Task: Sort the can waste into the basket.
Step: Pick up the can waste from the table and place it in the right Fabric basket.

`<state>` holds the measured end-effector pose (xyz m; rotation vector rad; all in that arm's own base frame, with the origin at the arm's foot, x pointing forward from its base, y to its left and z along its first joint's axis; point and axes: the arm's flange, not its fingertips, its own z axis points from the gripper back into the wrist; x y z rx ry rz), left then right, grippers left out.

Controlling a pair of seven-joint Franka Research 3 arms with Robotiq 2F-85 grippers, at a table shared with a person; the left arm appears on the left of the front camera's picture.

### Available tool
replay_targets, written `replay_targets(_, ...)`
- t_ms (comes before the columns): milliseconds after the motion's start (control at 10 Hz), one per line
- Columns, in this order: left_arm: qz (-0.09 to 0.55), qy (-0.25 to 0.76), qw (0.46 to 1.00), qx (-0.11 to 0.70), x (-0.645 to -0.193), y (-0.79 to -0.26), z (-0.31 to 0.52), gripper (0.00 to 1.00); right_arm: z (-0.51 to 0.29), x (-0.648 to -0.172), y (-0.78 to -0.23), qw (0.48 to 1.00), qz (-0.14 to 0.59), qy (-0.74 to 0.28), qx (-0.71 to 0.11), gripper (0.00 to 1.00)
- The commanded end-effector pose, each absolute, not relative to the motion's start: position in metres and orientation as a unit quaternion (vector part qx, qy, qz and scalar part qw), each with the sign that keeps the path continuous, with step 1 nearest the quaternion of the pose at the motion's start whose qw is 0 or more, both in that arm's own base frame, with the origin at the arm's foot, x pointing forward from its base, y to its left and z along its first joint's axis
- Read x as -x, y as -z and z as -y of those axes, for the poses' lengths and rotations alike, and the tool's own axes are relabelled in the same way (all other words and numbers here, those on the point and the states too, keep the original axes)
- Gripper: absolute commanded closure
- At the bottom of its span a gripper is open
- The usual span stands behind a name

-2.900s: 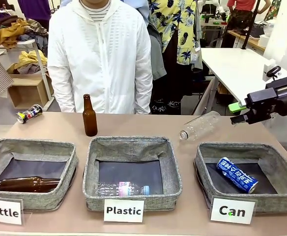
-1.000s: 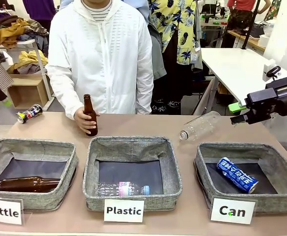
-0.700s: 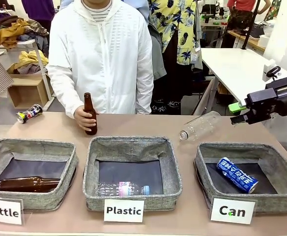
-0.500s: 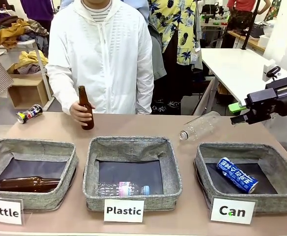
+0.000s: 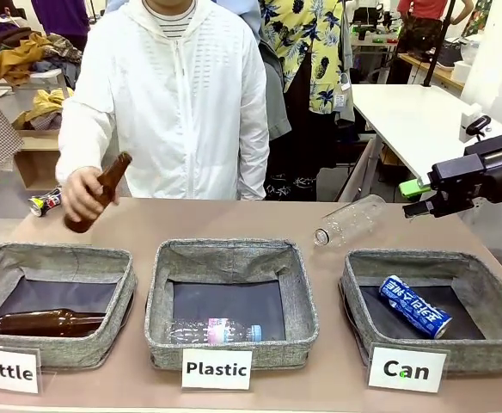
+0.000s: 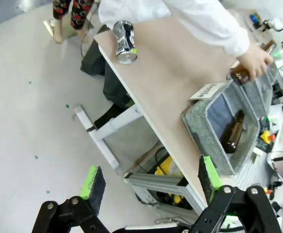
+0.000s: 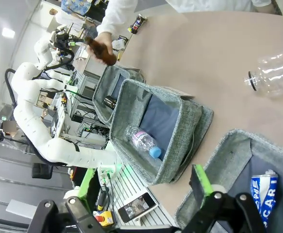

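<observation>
**Black can (image 5: 39, 204) out on the table (image 5: 260, 222), blue can (image 5: 414, 305) binned**

Lying on its side at the far left edge, well apart from the basket (image 5: 492, 288) at far right. Nearest to the left gripper (image 6: 151, 180), jaws spread wide and empty; long axis seemingly across their closing line. Right gripper (image 7: 144, 183) parted too, holding nothing, near the basket. Bare tabletop around, though a person's hand (image 5: 81, 196) with a bottle (image 5: 105, 182) close by.
</observation>
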<state>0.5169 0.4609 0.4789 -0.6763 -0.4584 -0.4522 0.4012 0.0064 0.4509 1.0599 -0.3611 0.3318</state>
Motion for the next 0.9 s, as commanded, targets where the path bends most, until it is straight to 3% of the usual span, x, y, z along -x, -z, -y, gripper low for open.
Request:
replay_targets(0, 0.231, 0.271, 0.886, 0.297, -0.52, -0.498, -0.416, 0.0, -0.005, -0.4, -0.453, 0.835, 0.171, -0.164, -0.497, 0.0)
replay_targets(400, 0.177, 0.382, 0.872, 0.25, -0.562, -0.499, -0.309, 0.0, -0.005, -0.4, -0.453, 0.835, 0.171, -0.164, -0.497, 0.0)
replay_targets(600, 0.179, 0.371, 0.869, 0.276, -0.553, -0.507, -0.342, 0.0, -0.005, -0.4, -0.453, 0.835, 0.171, -0.164, -0.497, 0.0)
replay_targets(800, 0.219, 0.306, 0.878, 0.295, -0.517, -0.512, -0.405, 0.0, -0.005, -0.4, -0.453, 0.835, 0.171, -0.164, -0.497, 0.0)
